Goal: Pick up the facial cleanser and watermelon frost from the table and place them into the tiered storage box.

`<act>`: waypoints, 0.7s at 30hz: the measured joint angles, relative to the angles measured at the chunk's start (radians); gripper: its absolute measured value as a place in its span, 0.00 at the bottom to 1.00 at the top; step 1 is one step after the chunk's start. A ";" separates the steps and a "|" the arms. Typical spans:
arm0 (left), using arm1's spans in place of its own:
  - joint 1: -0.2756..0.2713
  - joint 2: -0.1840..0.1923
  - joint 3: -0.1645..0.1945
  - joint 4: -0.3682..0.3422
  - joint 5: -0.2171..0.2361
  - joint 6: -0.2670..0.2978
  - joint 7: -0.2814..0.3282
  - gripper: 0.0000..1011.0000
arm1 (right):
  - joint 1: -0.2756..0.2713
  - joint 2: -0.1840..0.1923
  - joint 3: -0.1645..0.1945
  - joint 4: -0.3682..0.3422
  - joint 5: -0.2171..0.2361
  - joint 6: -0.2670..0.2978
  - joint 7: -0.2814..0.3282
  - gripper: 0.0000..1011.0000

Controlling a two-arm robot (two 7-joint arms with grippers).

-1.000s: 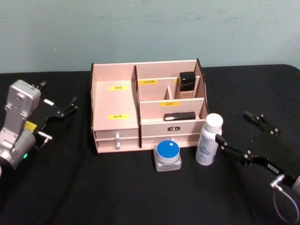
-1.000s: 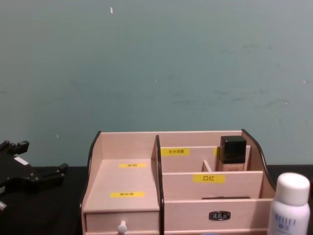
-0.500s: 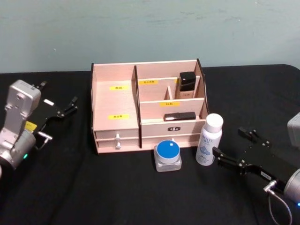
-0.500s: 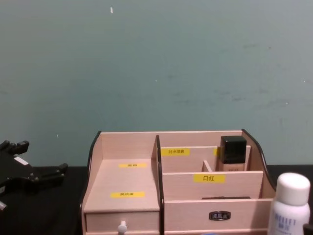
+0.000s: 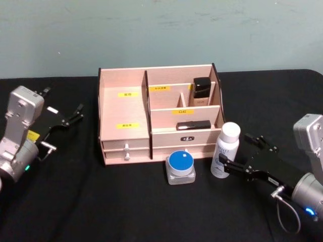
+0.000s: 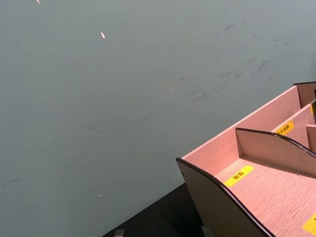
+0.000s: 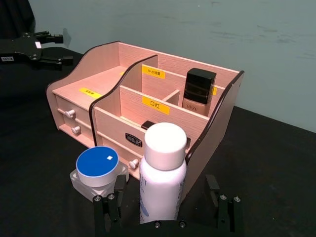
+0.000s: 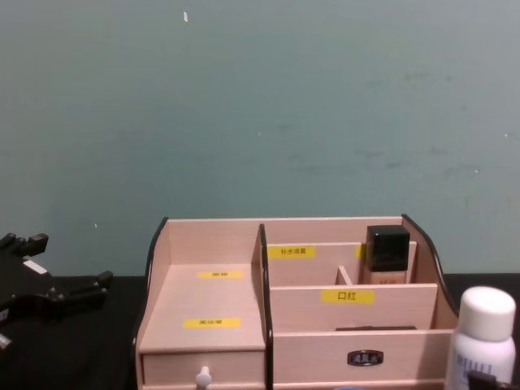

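Right gripper (image 7: 165,183) low, fingers apart with a gap either side of the upright white facial cleanser bottle (image 5: 225,151), on the worktop (image 5: 126,201) at the tiered storage box's (image 5: 121,80) front-right corner, blue-lidded jar (image 5: 180,167) just beside; left gripper (image 5: 74,115) parked left, fingers apart, well clear.

Watermelon frost (image 5: 180,166) sat just before the tiered storage box (image 5: 123,108), facial cleanser (image 5: 225,150) by its front-right corner (both outside).

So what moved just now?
The right end effector swung in around the white plastic bottle, now straddling it, open, not gripping. The bottle, round blue-lidded jar, pale-wood storage box and left end effector stayed put.
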 joint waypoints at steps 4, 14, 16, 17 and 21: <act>0.000 0.000 0.000 0.000 0.000 0.000 0.000 1.00 | 0.027 -0.021 -0.009 0.025 -0.018 0.003 0.011 0.99; 0.000 0.000 0.000 0.000 0.000 0.000 0.000 1.00 | 0.080 -0.066 -0.026 0.073 -0.064 0.010 0.032 0.99; 0.000 0.000 0.000 0.000 0.000 0.000 0.000 1.00 | 0.088 -0.074 -0.027 0.080 -0.075 0.011 0.034 0.99; 0.000 0.000 0.000 0.000 0.000 0.000 0.000 1.00 | 0.093 -0.079 -0.028 0.085 -0.084 0.011 0.035 0.99; 0.000 0.000 0.000 0.000 0.000 0.000 0.000 1.00 | 0.094 -0.080 -0.029 0.087 -0.086 0.011 0.036 0.99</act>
